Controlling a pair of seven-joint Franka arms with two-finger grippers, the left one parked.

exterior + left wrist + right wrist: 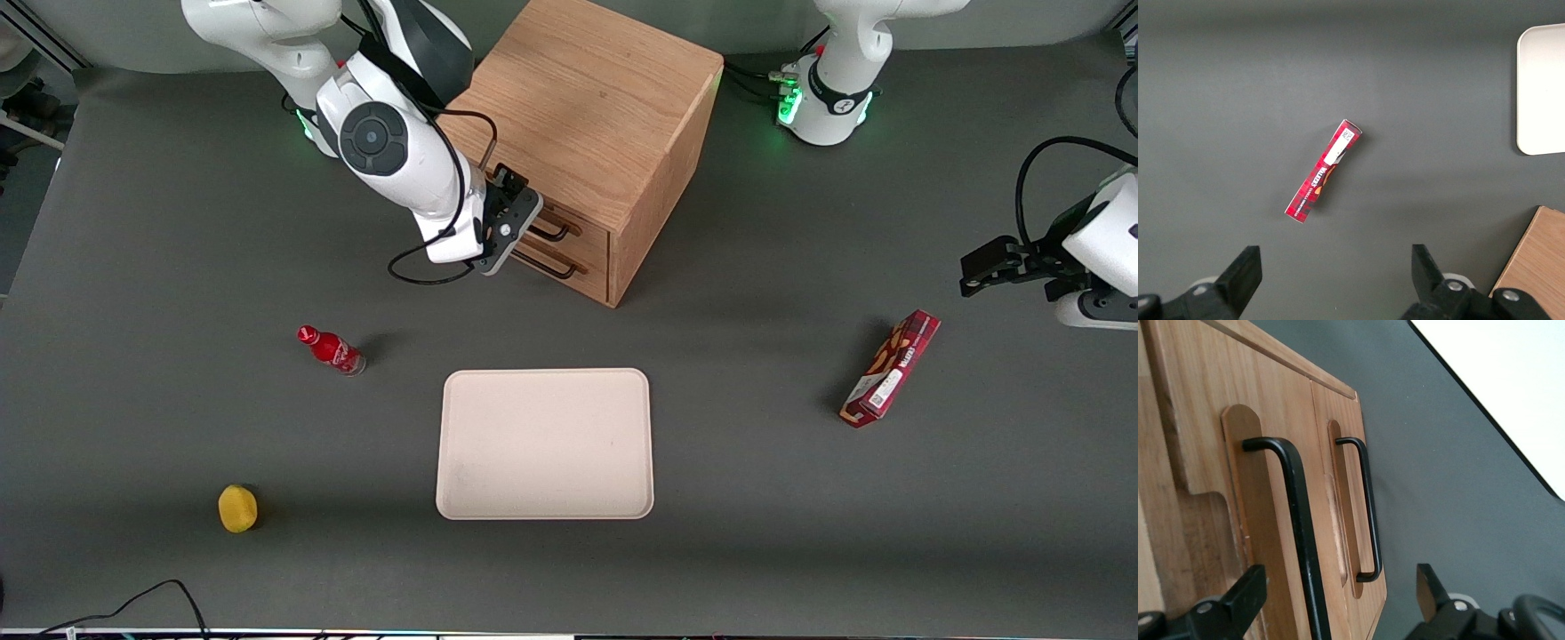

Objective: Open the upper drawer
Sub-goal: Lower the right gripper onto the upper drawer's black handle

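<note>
Presently, as found:
Gripper: black two-finger gripper (508,216), fingers spread apart (1248,590), holding nothing, straddling the upper handle.
Upper handle: thin black wire handle (1296,520), passing between the fingers.
Upper drawer: topmost light-oak drawer (569,224) of the cube-shaped wooden cabinet (596,124); shut flush.
Lower drawer: like-handled drawer (1348,520); shut.
Cabinet place: tabletop's rear edge, middle.
Tray: cream rectangular tray (545,444), nearer the front camera than the cabinet.

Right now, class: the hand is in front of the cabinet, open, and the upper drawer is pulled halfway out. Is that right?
Not quite. The upper drawer is shut, flush with the lower drawer, as the right wrist view shows. The hand is indeed open, in front of the cabinet.
</note>
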